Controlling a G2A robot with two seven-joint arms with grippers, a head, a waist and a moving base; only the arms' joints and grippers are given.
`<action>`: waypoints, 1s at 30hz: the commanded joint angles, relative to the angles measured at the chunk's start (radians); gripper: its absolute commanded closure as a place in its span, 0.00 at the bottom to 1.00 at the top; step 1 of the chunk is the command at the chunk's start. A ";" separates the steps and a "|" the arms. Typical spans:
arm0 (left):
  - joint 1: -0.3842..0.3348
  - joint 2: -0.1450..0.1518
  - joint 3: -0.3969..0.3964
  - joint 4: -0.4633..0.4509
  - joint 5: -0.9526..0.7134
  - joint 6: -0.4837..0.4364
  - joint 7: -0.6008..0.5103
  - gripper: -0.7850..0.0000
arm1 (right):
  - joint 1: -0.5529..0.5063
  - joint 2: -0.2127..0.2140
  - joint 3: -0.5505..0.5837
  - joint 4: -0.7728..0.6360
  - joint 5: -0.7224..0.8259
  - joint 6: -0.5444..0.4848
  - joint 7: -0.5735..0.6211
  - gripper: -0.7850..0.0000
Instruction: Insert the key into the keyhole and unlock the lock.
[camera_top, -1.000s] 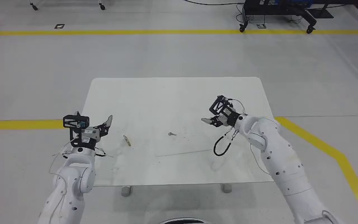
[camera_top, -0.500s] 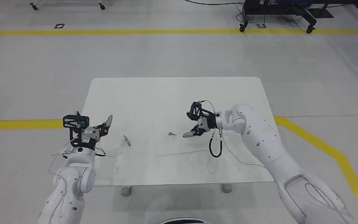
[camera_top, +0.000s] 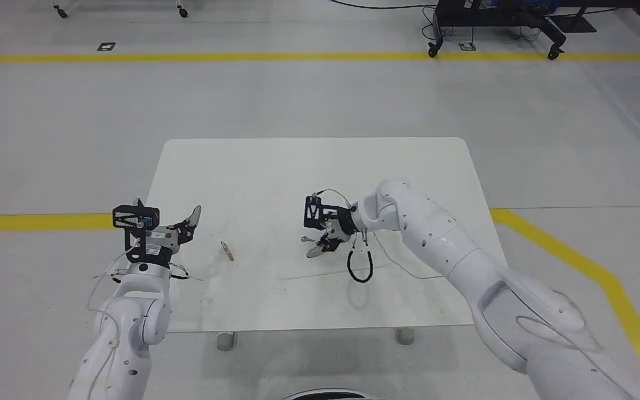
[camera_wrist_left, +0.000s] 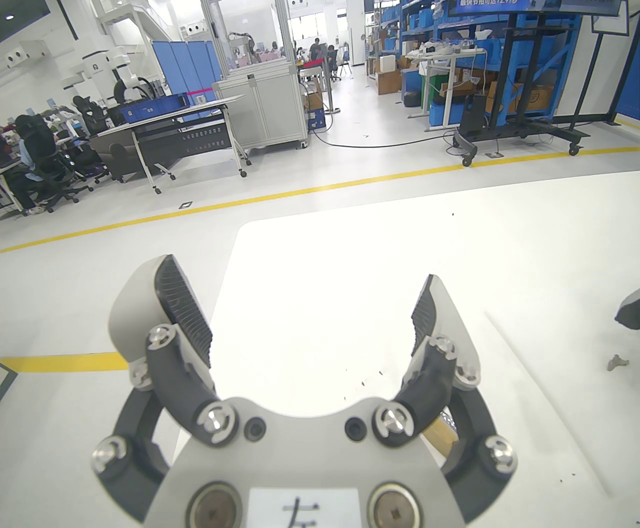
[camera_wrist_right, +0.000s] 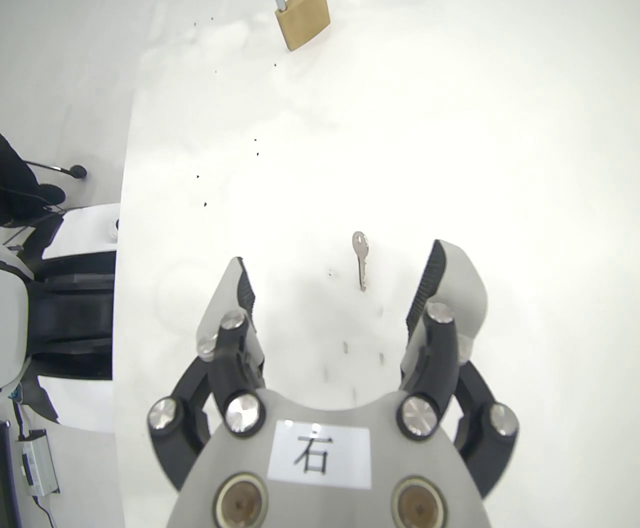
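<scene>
Because the key (camera_wrist_right: 360, 257) is a thin, flat sliver of silvery metal lying on its side on the smooth white table (camera_top: 420, 160), it looks light and stiff but awkward to lift. Little of it stands proud of the surface, and it would likely skate away under a glancing touch. It lies near the middle of the table, just in front of the tips of the right gripper (camera_wrist_right: 340, 275), whose fingers stand well apart and hold nothing. The round bow points left, away from that gripper, and the notched blade points back toward it. The bow is the better place to pinch, I judge, across its flat faces, so that the blade is left free for the keyhole. The ribbed black pads (camera_wrist_right: 425, 287) should give some grip on the slick metal. Further left lies the padlock (camera_wrist_right: 302, 22), a small brass-coloured block with rounded corners and a pale steel shackle. It is apart from the key and close to the left gripper (camera_wrist_left: 300, 295), which hovers near the table's left edge with its fingers likewise spread and empty. Solid and heavier than the key, the lock would probably slide when pushed, so it wants clamping across its broad faces. Where its keyhole faces I cannot tell.
</scene>
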 joint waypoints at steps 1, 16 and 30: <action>0.000 0.000 0.000 0.000 0.000 0.000 0.000 0.00 | 0.015 -0.014 -0.028 0.021 -0.024 0.000 -0.026 0.57; 0.000 0.000 0.000 0.000 0.000 0.000 0.000 0.00 | 0.090 -0.090 -0.131 0.164 -0.155 0.000 -0.217 0.65; 0.000 0.000 0.000 0.000 0.000 0.000 0.000 0.00 | 0.113 -0.120 -0.184 0.226 -0.228 0.000 -0.327 1.00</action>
